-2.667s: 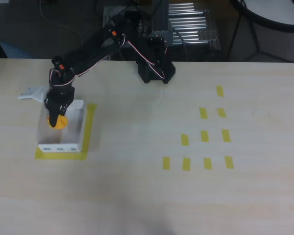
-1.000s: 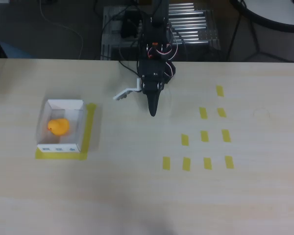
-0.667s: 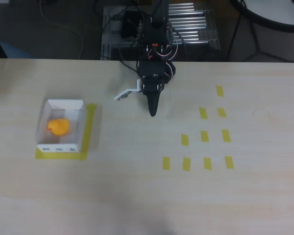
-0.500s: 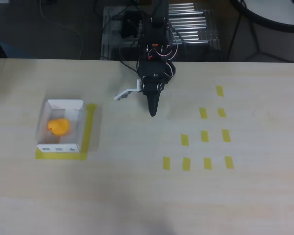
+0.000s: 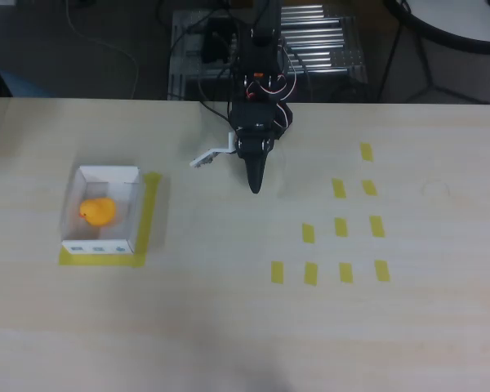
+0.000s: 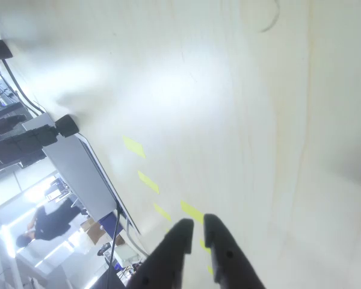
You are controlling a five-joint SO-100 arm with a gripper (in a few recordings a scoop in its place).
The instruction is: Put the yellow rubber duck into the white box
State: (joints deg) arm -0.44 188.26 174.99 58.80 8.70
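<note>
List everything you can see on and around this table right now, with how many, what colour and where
yellow rubber duck: one, yellow-orange, inside the white box.
white box: one, white, open-topped, left part of the table in the overhead view.
tape outline: yellow, along the box's right and near sides.
tape strips: ten, yellow, in rows on the right part.
table: one, pale wood.
metal rack: one, silver, behind the table.
arm: one, black, at the far edge.
gripper: one, black, fingers nearly together above bare table, empty.

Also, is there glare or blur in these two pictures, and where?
Wrist view: strong white glare on the table, upper left washed out, picture tilted, claw sharp. Overhead view: even light, slightly soft; yellow rubber duck in the white box is clear; table's near edge is dimmer.
</note>
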